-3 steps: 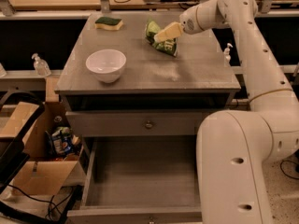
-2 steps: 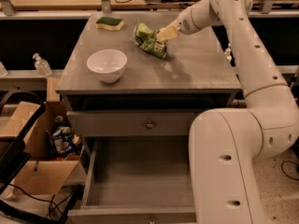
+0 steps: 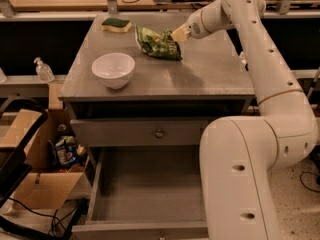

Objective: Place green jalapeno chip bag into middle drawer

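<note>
The green jalapeno chip bag (image 3: 157, 44) rests on the back of the grey tabletop (image 3: 210, 74), casting a shadow to its right. My gripper (image 3: 178, 33) is at the bag's right end, shut on it. The middle drawer (image 3: 145, 189) is pulled open at the bottom of the view, and its grey floor is bare. My arm's lower body hides its right side. The shallower drawer (image 3: 159, 133) above it is closed.
A white bowl (image 3: 113, 69) stands on the tabletop's front left. A green-and-yellow sponge (image 3: 116, 25) lies at the back left. A cardboard box (image 3: 35, 154) holding a blue snack bag (image 3: 66, 151) sits on the floor left of the drawers. A clear bottle (image 3: 43, 70) stands further left.
My gripper has shut on the chip bag at the back of the tabletop. The bowl and drawers have not moved.
</note>
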You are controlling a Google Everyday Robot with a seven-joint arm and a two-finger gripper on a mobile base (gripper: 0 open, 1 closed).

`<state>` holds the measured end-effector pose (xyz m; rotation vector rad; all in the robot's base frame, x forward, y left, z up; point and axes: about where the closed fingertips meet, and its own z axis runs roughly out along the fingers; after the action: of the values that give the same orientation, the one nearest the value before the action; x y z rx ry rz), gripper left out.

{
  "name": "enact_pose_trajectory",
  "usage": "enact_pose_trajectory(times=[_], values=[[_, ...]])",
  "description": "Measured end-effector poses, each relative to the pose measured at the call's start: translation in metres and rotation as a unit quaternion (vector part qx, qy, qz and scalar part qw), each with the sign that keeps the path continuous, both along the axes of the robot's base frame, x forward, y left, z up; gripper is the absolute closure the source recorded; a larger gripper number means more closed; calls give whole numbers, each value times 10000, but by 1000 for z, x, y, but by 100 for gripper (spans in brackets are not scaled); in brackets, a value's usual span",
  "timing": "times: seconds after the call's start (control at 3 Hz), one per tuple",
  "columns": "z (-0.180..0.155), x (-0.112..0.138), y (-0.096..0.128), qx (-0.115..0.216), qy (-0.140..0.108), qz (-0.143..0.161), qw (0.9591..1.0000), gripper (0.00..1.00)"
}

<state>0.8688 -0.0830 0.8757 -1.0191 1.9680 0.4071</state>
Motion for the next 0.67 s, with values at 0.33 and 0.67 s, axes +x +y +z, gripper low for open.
enact_pose_trajectory(times=[0.33,0.67], values=[[10,-3,-4,-57,-57,-8,10000,100],[48,-15,-20,-293,-280,-58,9992,100]])
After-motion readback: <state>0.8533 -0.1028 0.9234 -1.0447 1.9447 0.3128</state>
